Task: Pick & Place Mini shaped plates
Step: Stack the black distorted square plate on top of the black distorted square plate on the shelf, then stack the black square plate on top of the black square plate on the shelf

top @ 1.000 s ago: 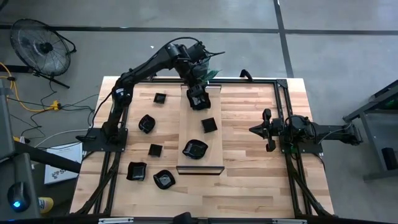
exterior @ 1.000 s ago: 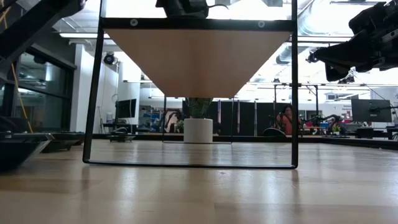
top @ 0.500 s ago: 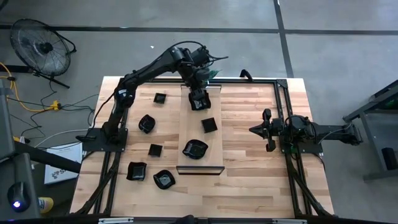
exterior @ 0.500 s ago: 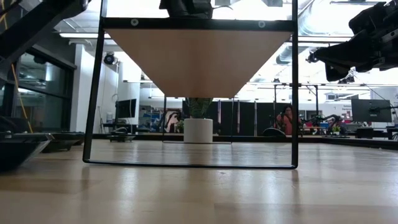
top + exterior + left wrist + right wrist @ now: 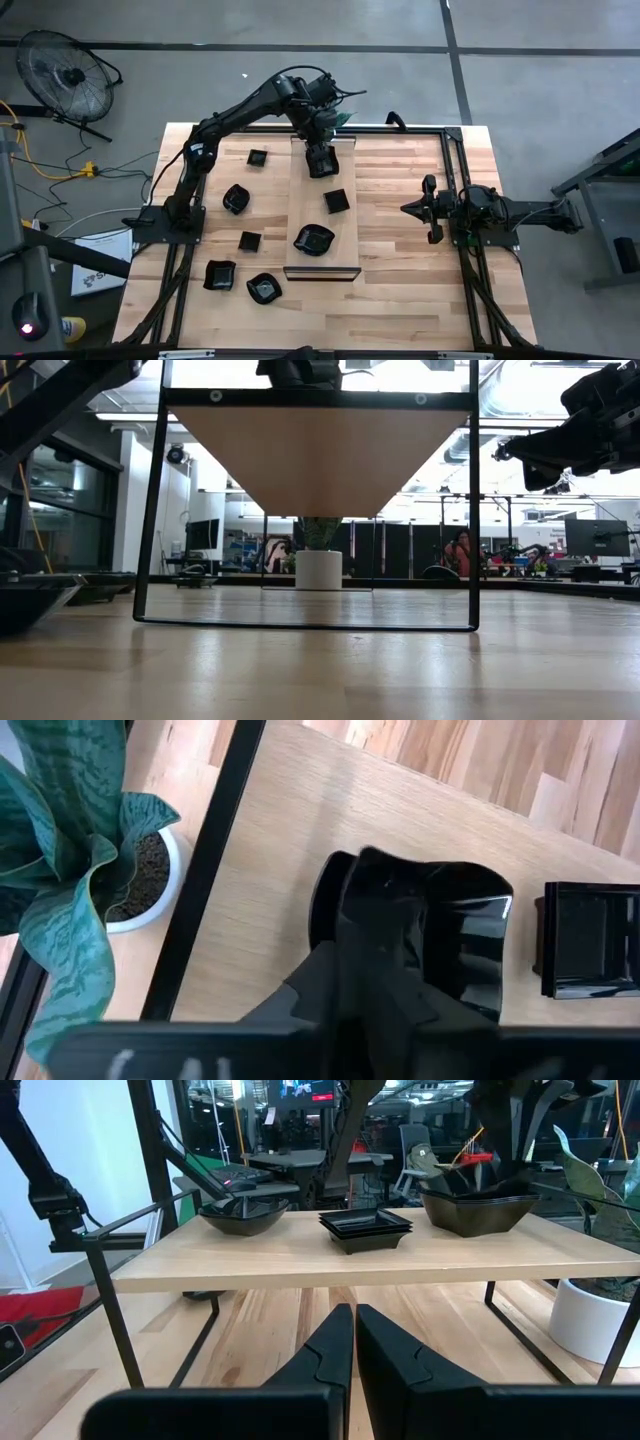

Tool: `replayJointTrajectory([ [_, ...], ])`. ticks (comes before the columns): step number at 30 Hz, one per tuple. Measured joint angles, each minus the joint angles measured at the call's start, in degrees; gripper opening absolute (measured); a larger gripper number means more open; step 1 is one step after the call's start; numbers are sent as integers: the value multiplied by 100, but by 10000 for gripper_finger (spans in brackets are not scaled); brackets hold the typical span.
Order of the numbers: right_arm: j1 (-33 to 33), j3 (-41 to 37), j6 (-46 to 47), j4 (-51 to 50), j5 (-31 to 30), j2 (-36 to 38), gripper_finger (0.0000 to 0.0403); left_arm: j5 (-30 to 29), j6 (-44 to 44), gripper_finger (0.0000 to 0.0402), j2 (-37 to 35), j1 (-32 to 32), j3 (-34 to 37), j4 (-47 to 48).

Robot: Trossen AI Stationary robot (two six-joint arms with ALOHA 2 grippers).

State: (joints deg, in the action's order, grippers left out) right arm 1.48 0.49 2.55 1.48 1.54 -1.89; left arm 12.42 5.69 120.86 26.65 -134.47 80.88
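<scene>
From above, the left gripper sits on a mini plate at the wooden board's far end; other plates lie on the board and the desk's left side. The right gripper idles, fingers together, near the desk's right edge.

The left wrist view shows fingers over the glossy plate, hiding whether they clamp it. Stiff, slick and chip-prone, it is likely best pinched at the raised rim.

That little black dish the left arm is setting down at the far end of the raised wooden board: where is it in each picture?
High view: dish under the left hand, far end of the board.
Low view: not visible; only the board's underside shows.
Left wrist view: centre, dish partly behind that hand's fingers.
Right wrist view: rightmost dish on the board.
Shared landmark: the square dish beside it.
</scene>
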Motion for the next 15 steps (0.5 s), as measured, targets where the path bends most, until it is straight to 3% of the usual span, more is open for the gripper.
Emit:
replayJointTrajectory([
  [7, 0, 0, 0, 0, 0, 0, 12, -385, -15, 88, 2, -59, 0, 17],
  [15, 1, 1, 0, 1, 0, 0, 12, -1084, -245, 95, -153, -173, 0, 231],
])
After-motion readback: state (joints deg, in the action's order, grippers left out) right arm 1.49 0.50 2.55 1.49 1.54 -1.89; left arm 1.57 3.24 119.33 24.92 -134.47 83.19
